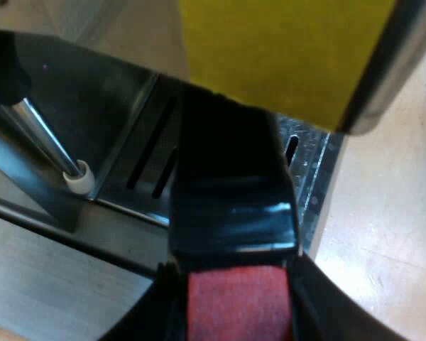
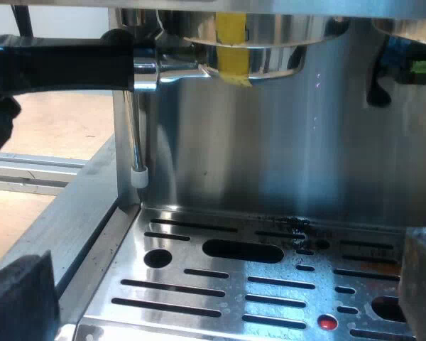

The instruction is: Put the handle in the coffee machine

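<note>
The metal holder (image 2: 248,35), marked with a strip of yellow tape (image 1: 270,50), sits up against the underside of the espresso machine (image 2: 270,142) at its front. Its dark handle (image 2: 64,64) sticks out sideways over the drip tray. My left gripper (image 1: 238,309) is shut on the handle (image 1: 231,192), with the red end (image 1: 238,302) between its fingers. I cannot tell whether the holder is locked in. My right gripper (image 2: 220,284) hangs low in front of the drip tray (image 2: 128,234), open, with nothing between its fingers.
A steam wand (image 2: 136,142) with a white tip hangs beside the holder, close under the handle. The slotted tray (image 1: 309,177) lies below the handle. A wooden tabletop (image 1: 390,234) surrounds the machine, and a red dot (image 2: 327,323) shows in the tray.
</note>
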Controlling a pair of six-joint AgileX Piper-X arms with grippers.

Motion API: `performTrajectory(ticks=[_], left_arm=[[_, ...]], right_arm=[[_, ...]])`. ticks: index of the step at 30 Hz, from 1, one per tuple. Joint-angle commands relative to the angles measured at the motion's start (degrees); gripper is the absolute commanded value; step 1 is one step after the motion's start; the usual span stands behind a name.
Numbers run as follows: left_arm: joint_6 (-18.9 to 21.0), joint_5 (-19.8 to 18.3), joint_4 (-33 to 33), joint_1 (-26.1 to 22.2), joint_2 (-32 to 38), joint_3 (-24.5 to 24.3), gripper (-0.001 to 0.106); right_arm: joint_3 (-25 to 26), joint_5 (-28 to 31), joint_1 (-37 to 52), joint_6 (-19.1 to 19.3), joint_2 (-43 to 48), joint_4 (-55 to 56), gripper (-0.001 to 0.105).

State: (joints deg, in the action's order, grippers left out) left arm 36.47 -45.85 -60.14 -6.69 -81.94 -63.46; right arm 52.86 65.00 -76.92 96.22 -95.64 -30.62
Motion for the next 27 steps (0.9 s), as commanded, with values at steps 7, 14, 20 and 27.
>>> performTrajectory(ticks=[7, 14, 20, 27], left_arm=[[-0.73, -10.44, -1.25, 0.04, 0.90, -2.39, 0.000], [-0.91, -10.70, -1.35, 0.04, 0.90, -2.39, 0.000], [-0.90, -10.59, -1.35, 0.04, 0.90, -2.39, 0.000], [-0.90, -10.53, -1.35, 0.04, 0.90, -2.39, 0.000]], right_arm=[[0.30, -1.20, 0.08, 0.03, 0.05, -0.42, 0.104], [0.30, -4.22, 2.02, 0.04, -0.34, 0.32, 0.102], [0.30, -14.32, 7.31, 0.04, -2.28, 0.51, 0.068], [0.30, -20.02, 11.20, 0.04, -4.50, -2.22, 0.050]])
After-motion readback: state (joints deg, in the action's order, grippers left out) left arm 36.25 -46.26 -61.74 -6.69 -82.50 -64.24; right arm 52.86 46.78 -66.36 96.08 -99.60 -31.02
